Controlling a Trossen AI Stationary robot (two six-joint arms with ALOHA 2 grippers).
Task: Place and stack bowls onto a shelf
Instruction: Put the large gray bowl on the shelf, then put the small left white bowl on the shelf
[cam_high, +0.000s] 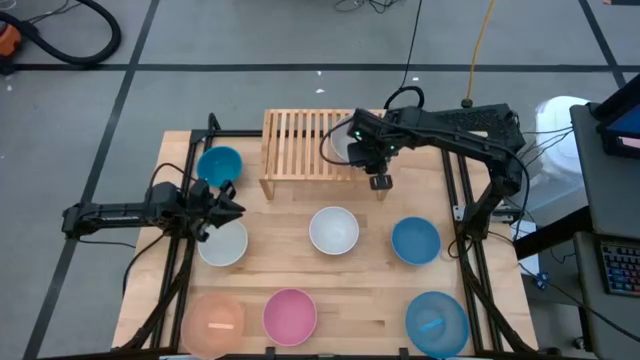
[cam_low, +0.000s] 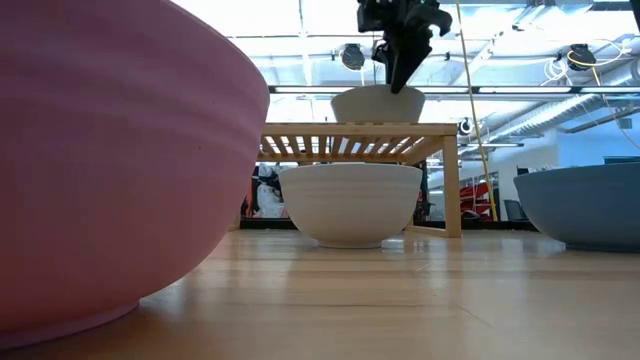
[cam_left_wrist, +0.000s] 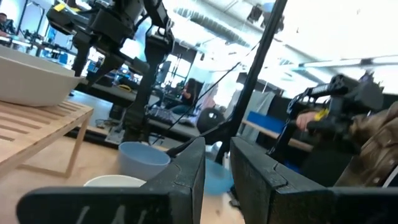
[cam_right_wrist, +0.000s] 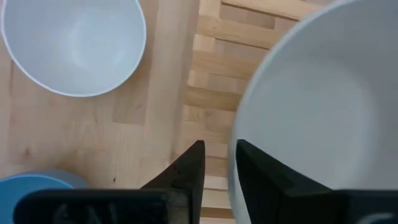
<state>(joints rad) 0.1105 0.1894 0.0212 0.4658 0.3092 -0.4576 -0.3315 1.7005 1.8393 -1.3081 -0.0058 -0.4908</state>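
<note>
The slatted wooden shelf (cam_high: 300, 142) stands at the table's far side. A white bowl (cam_right_wrist: 323, 106) rests by its base on the shelf's right part (cam_low: 375, 104). My right gripper (cam_right_wrist: 219, 163) hangs over it, open, pointing down. One finger is inside the bowl and one is outside its rim. My left gripper (cam_high: 228, 203) waits open near the table's left side, between a blue bowl (cam_high: 220, 165) and a white bowl (cam_high: 222, 243). More bowls sit on the table: white (cam_high: 333, 230), blue (cam_high: 415, 240), peach (cam_high: 213, 320), pink (cam_high: 290, 315) and blue (cam_high: 437, 322). My right gripper comes from above and stands astride the bowl's rim (cam_right_wrist: 235, 155) on the side toward the table's near edge. Shelf slats show between the outer finger (cam_right_wrist: 189, 168) and the rim. Whether the inner finger (cam_right_wrist: 261, 174) touches the wall, I cannot tell.
The shelf's left half (cam_high: 285, 140) holds nothing. Dark frame rails (cam_high: 175, 260) run along the table's left and right sides. In the low view the pink bowl (cam_low: 100, 170) fills the near left and the white bowl (cam_low: 348, 200) stands before the shelf.
</note>
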